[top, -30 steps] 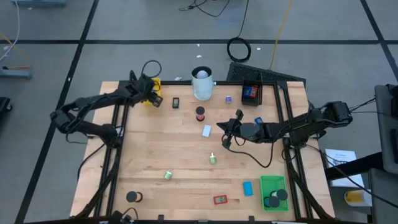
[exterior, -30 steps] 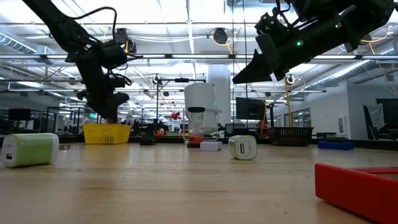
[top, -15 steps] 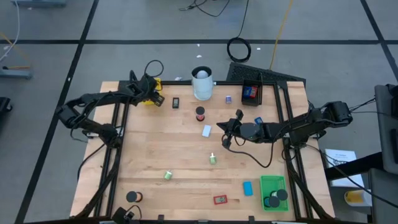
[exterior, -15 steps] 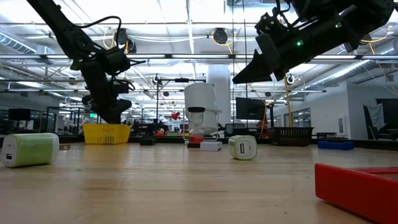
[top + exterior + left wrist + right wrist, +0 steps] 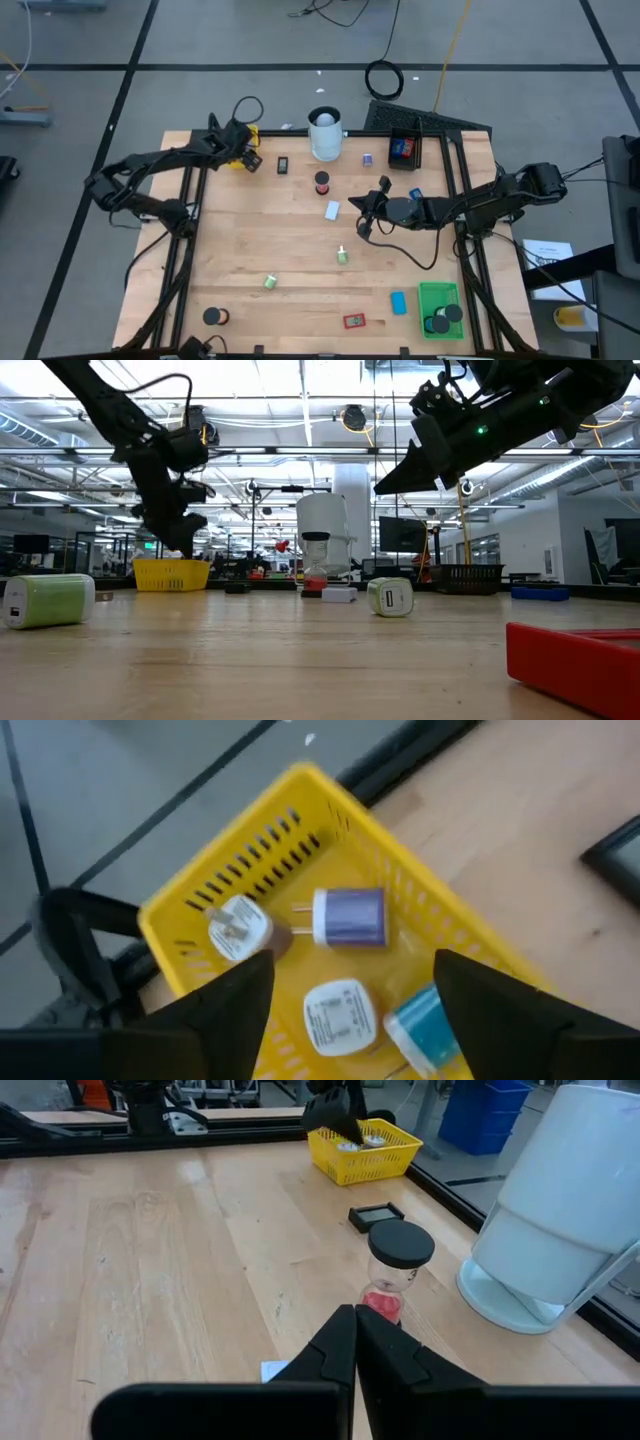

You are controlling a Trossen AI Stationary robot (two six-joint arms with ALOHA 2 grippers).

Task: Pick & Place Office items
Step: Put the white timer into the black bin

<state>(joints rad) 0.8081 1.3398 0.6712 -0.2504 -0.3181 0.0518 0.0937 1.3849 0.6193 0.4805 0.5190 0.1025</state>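
We see our left gripper (image 5: 345,982) spread wide and empty above the yellow tray (image 5: 200,905), where four small chargers (image 5: 349,916) lie, while our right gripper (image 5: 355,1342) hangs pressed shut mid-table near the hourglass (image 5: 392,1276), other items scattered around.

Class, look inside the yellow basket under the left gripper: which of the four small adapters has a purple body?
The purple adapter lying in the middle of the yellow basket, metal prongs showing. Two others are white, the fourth blue.
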